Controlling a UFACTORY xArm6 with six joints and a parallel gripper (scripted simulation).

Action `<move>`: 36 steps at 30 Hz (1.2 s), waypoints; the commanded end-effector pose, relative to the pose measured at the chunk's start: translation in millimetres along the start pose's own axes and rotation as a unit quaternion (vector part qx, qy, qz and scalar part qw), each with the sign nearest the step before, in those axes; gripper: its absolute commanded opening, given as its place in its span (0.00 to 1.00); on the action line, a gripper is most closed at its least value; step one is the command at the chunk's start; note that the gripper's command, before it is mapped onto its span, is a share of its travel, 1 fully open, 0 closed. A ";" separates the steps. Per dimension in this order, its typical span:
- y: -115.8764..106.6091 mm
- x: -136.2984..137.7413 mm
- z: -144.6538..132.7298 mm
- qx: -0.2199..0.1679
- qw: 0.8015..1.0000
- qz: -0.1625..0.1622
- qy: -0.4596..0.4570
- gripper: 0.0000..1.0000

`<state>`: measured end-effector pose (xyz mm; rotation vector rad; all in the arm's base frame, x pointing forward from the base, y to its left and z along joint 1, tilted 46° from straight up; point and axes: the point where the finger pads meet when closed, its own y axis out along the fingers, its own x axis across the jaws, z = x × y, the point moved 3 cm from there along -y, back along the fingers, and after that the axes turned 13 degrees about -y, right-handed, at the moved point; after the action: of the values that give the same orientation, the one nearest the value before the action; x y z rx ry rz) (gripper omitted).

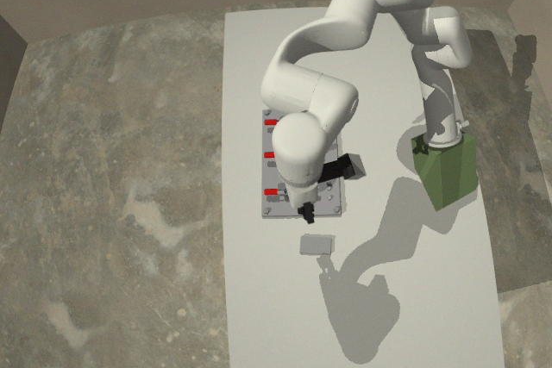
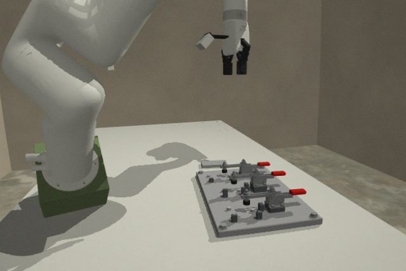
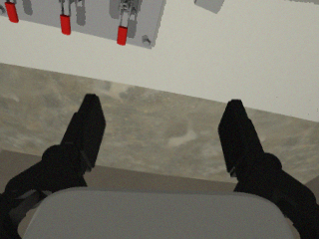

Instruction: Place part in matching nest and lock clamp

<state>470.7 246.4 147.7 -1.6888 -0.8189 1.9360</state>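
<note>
The part, a flat grey block [image 1: 316,244] [image 2: 214,163] [image 3: 210,4], lies on the table beside the fixture plate [image 1: 269,177] [image 2: 281,220] [image 3: 100,30]. Three clamps stand in a row on the plate. Their red handles, one nearest the part [image 1: 270,191] [image 2: 263,164] [image 3: 122,36], one in the middle [image 1: 269,154] [image 2: 278,173] [image 3: 66,25] and one farthest [image 1: 270,121] [image 2: 297,191] [image 3: 11,12], lie about level, bars out over the nests; whether any is locked cannot be told. My gripper [image 2: 235,72] [image 3: 162,111] is open and empty, high above the table. The arm hides much of the nests in the top view.
Small dark blocks [image 2: 234,218] [image 2: 259,214] stand up from the nearest nest in the exterior view. Bolt heads [image 1: 336,209] [image 2: 313,214] rise at the plate's corners. The green arm base [image 1: 450,172] [image 2: 75,202] stands on the table, across from the handle side of the plate.
</note>
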 end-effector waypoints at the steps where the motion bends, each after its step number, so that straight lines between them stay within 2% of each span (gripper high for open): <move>1: -1.8 -0.1 -0.4 -0.002 1.000 -0.001 0.000 1.00; 23: -0.9 -0.5 0.0 -0.002 1.000 -0.001 -0.011 1.00; 36: 12.0 -5.6 5.4 -0.005 0.986 0.002 -0.167 1.00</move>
<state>468.2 237.4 144.4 -1.5170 -0.8866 2.1357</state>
